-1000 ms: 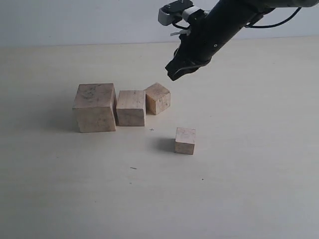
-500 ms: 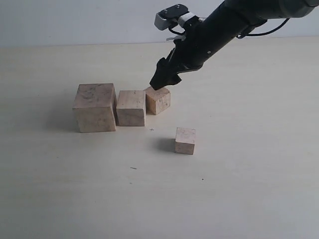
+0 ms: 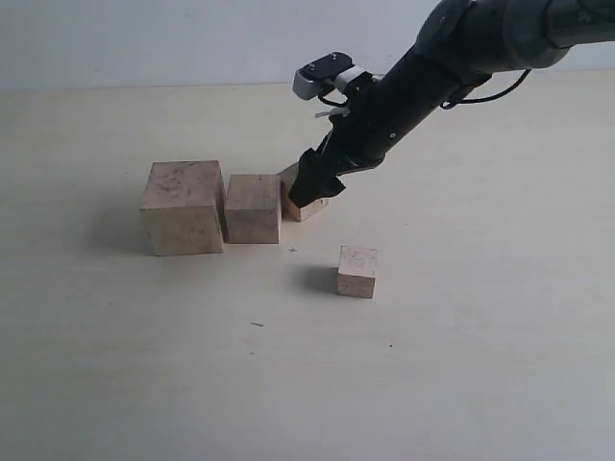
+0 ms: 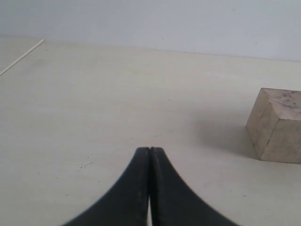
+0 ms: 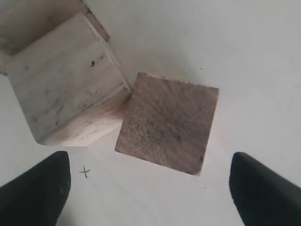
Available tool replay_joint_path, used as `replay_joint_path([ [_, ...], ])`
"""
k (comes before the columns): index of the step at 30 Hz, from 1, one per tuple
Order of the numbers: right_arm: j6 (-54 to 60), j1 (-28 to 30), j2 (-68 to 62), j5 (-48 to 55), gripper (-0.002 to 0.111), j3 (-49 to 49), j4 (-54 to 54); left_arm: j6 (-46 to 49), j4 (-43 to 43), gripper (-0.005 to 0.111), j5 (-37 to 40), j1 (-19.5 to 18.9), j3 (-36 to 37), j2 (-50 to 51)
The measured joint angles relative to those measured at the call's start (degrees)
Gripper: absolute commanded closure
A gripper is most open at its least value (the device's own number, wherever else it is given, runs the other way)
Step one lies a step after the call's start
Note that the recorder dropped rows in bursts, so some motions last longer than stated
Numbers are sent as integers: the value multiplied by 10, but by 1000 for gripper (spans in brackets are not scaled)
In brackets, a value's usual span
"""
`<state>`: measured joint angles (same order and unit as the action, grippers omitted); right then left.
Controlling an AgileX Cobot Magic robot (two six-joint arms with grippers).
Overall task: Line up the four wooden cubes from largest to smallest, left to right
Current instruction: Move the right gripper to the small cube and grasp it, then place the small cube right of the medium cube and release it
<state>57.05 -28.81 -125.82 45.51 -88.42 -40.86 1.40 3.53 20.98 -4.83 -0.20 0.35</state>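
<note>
Four pale wooden cubes stand on the table. The largest cube is at the left, with the second cube touching its right side. The third cube sits turned at an angle against the second cube's far right corner. The smallest cube stands alone, nearer the front. My right gripper is open, low over the third cube, its fingers spread wide to either side. The second cube shows beside it. My left gripper is shut on nothing, with the largest cube off to one side.
A small pencilled cross marks the table just in front of the second and third cubes. The table edge shows far off in the left wrist view. A pale wall runs behind the table.
My right arm has come down and leftward from above the table to just over the third cube. The cubes have not moved.
</note>
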Motion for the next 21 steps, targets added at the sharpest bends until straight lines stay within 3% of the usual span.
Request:
replay_joint_path([
  [8,21,0,-32,-26,22,0,-31,0,0,107,0,0,0,0],
  [10,32,-2,-36,-41,28,0,-42,0,0,107,0,0,0,0],
  [14,42,-5,-44,-61,60,0,-58,0,0,107,0,0,0,0],
  [16,43,-5,-46,-63,89,0,-63,0,0,107,0,0,0,0],
  [18,44,-5,-46,-56,109,0,-63,0,0,107,0,0,0,0],
  [21,42,-5,-30,-20,108,0,31,0,0,107,0,0,0,0],
])
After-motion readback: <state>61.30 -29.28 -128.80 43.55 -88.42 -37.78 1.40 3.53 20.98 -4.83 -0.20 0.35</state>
